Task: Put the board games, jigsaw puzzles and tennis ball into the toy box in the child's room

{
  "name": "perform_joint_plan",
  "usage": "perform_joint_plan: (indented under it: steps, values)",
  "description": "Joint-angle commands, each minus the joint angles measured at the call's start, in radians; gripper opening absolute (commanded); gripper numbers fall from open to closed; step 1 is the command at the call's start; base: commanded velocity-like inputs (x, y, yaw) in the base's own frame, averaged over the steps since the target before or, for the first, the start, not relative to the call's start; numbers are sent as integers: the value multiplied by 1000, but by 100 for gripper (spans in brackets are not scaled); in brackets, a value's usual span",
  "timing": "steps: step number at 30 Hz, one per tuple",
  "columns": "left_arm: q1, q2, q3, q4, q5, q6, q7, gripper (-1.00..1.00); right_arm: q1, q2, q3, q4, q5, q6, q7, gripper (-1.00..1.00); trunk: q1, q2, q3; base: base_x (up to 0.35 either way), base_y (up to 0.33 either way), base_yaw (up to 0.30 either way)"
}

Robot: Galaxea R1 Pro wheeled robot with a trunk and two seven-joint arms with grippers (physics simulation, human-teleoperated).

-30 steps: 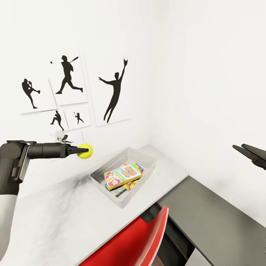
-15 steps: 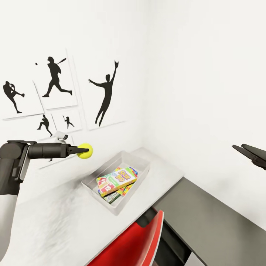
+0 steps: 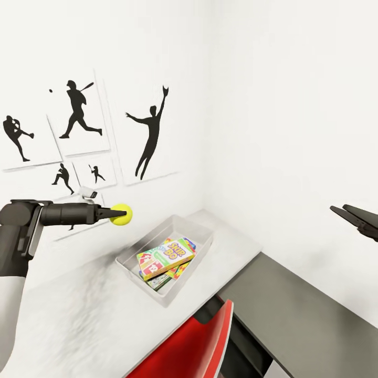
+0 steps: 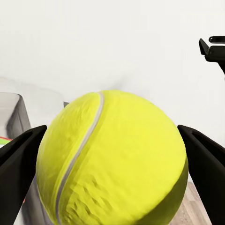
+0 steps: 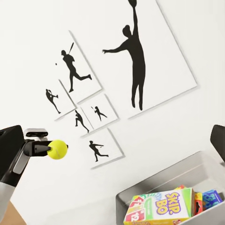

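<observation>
A yellow tennis ball point(image 3: 123, 215) hangs in the air with my left gripper point(image 3: 121, 213) shut on it, up and to the left of the toy box. In the left wrist view the ball point(image 4: 112, 159) sits between both black fingers point(image 4: 16, 164). The toy box point(image 3: 144, 286) is a translucent grey bin on the white table point(image 3: 68, 315), near the room's corner. Colourful board games point(image 3: 165, 256) lie stacked inside it. My right gripper point(image 3: 344, 211) hovers open and empty far to the right. The right wrist view shows the ball point(image 5: 57, 149), the box point(image 5: 164, 180) and the games point(image 5: 164, 206).
A red chair point(image 3: 194, 341) stands at the table's front edge below the box. A lower grey surface point(image 3: 304, 310) runs along the right wall. Baseball silhouette posters point(image 3: 149, 131) hang on the wall behind the table.
The camera turned, so the box and posters slid left in the picture a second ago. Both arms kept their pose, and the ball stays held.
</observation>
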Motion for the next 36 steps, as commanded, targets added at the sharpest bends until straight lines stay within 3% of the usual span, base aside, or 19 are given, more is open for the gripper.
perform_joint_plan:
  steps: [1,4,6,7,9,11,15,19,21,22,24,27,29,32,36]
  values:
    - [-1,0,0,0,-2,10,-4,-100,-1,0,0,0,2,4,3,100,1,-2,-2,0,0,0]
    - [-2,-8,-6,0,-4,10,-4,-100,-1,2,3,-1,4,4,2,100,1,-2,-2,0,0,0]
    - [-2,-34,-18,-1,-7,10,-4,-100,-1,2,7,-1,6,4,-1,100,1,-2,-2,0,0,0]
    - [-2,-60,-33,-2,-12,11,-4,-100,-1,3,16,-2,8,4,-4,100,1,-2,-2,0,0,0]
    - [-2,-97,-66,-3,-25,11,-4,-100,-1,3,45,-2,9,4,-7,100,1,-2,-2,0,0,0]
    - [-2,-126,-117,-3,-65,12,-4,-100,-1,4,100,-2,13,4,-14,100,1,-2,-2,0,0,0]
    - [-3,-145,-167,-5,-132,12,-4,-100,-2,6,178,-2,14,4,-64,100,1,-2,-2,0,0,0]
    - [-3,-151,-197,-5,-161,12,-3,-100,-3,8,210,1,9,4,-130,100,1,-2,-2,0,0,0]
    - [-3,-158,-232,-5,-174,12,-1,-100,-2,12,234,3,7,4,-162,100,1,-2,-2,0,0,0]
    - [-3,-172,-265,-5,-193,12,0,-100,-4,17,252,4,7,4,-175,100,1,-2,-2,0,0,0]
    - [-2,-190,-295,-4,-246,12,0,-100,-7,22,267,4,6,4,-185,100,1,-2,-2,0,0,0]
    - [-1,-226,-310,-3,-364,12,0,-100,-11,25,276,12,7,4,-192,100,1,-2,-2,0,0,0]
    - [-1,-241,-313,-3,-418,12,0,-100,-13,26,278,24,8,4,-195,100,1,-2,-2,0,0,0]
    - [0,-250,-317,-3,-451,12,0,-100,-15,25,279,31,9,4,-197,100,1,-2,-2,0,0,0]
    - [0,-250,-318,-2,-460,12,0,-100,-15,25,279,39,10,4,-197,100,1,-2,-2,0,0,0]
